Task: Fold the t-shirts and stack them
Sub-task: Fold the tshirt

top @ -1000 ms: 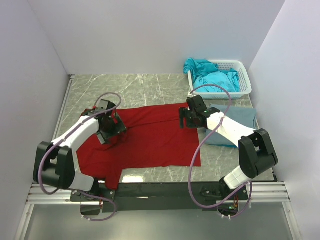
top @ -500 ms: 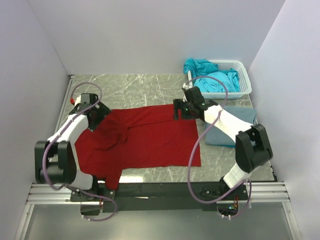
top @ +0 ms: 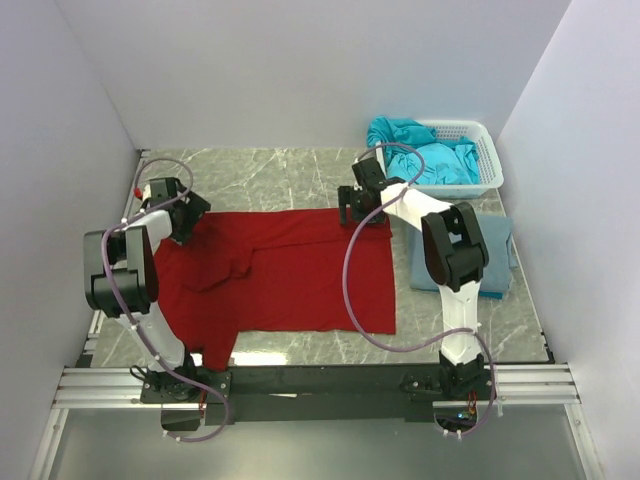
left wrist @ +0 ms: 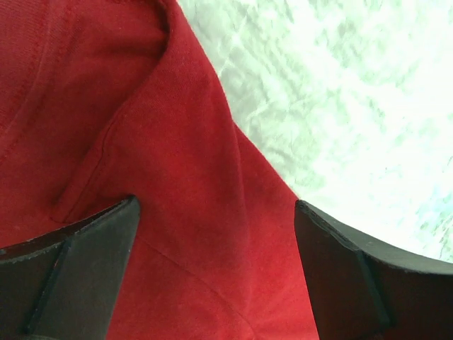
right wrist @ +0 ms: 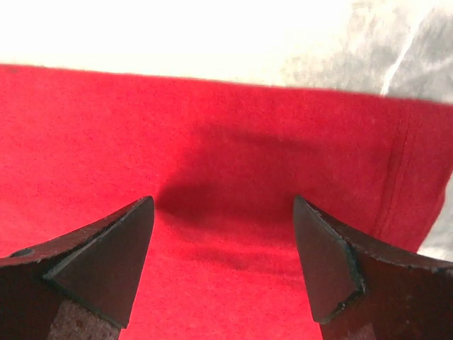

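Note:
A dark red t-shirt (top: 290, 270) lies spread on the marble table. My left gripper (top: 186, 222) is open at the shirt's far left corner, jaws wide over the red cloth (left wrist: 191, 212) near its edge. My right gripper (top: 357, 213) is open over the shirt's far right corner, just above the cloth (right wrist: 226, 177) near its hem. A folded grey-blue t-shirt (top: 495, 240) lies at the right, partly under the right arm. Several turquoise t-shirts (top: 425, 155) fill the basket.
A white lattice basket (top: 487, 150) stands at the back right. Walls close in on the left, back and right. Bare marble (top: 280, 175) shows behind the red shirt. The arms' base rail (top: 320, 380) runs along the near edge.
Both grippers have moved left and toward the back, the left to the shirt's far left corner, the right to its far right corner. The red shirt lies much as before.

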Controlling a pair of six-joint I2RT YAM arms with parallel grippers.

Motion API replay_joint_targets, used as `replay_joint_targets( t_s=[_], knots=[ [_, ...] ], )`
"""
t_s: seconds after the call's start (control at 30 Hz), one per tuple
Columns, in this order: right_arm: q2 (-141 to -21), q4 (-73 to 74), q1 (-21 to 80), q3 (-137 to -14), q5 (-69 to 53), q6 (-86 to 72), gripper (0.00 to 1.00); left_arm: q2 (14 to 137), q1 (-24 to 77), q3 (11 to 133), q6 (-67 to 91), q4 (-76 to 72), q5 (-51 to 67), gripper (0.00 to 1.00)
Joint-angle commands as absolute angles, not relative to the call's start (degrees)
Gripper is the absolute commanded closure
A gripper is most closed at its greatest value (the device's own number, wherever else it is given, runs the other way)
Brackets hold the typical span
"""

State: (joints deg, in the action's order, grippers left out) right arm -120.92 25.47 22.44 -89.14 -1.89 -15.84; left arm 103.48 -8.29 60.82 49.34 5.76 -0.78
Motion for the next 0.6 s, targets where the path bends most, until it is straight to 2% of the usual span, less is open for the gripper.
replay_joint_targets(
  t_s=[0.0, 0.27, 0.57],
  knots=[
    [-124.2, 28.8, 21.9, -93.6, -0.4, -15.2, 0.14, 107.0, -10.4, 61.2, 47.8, 6.8, -0.4, 0.03],
    [-131.1, 35.3, 20.2, -101.8, -0.5, -14.6, 0.14, 112.1, -12.0, 68.3, 44.6, 8.4, 3.2, 0.04],
    [-140.7, 44.0, 19.9, -121.2, -2.8, -12.0, 0.14, 119.5, -12.1, 78.6, 45.9, 10.8, 5.8, 0.03]
  ],
)
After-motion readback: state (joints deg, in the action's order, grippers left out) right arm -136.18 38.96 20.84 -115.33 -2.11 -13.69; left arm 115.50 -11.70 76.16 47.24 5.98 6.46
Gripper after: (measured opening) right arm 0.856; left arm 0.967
